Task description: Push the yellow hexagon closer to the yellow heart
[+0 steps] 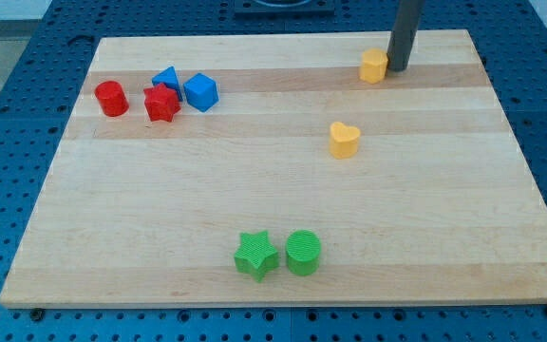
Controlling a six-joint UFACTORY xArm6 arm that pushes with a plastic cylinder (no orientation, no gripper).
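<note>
A pale wooden board [283, 228] is lying on a blue perforated bench, and the dark rod is standing at the view's top right, its bare tip [396, 68] resting just right of the yellow hexagon [373, 66], seemingly touching it. The yellow heart [344, 139] is sitting below and slightly left, apart. The push appears to be just starting; the next move likely calls for coming round above the hexagon to drive it downward.
</note>
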